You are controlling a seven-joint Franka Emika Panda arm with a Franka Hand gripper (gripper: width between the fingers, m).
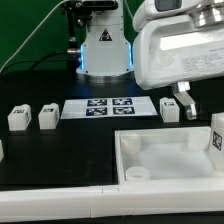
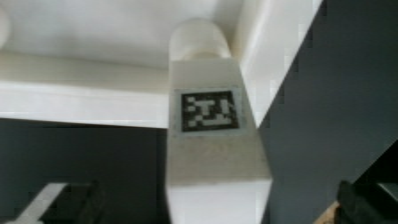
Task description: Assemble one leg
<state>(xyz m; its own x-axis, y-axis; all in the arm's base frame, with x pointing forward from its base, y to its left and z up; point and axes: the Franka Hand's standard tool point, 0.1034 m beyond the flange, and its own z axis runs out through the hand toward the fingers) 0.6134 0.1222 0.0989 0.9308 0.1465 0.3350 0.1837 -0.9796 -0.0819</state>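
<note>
In the wrist view a white leg [image 2: 217, 150] with a black-and-white tag [image 2: 210, 110] runs straight out between my fingers. My gripper [image 2: 217, 212] is open: one finger [image 2: 63, 205] and the other finger [image 2: 377, 200] stand apart from the leg, with dark gaps on both sides. In the exterior view my gripper [image 1: 181, 100] hangs just above a leg [image 1: 170, 108] at the right edge, in a corner of the large white tray-like part [image 1: 150, 160]. Two more legs [image 1: 18, 117] [image 1: 47, 117] stand at the exterior view's left. Another leg [image 1: 216, 138] is beside the far wall of the tray-like part.
The marker board [image 1: 108, 106] lies between the left legs and my gripper. The arm's base [image 1: 103, 50] stands behind it. The tray-like part also fills the far side of the wrist view [image 2: 89, 80]. A white border [image 1: 60, 205] runs along the table's front edge.
</note>
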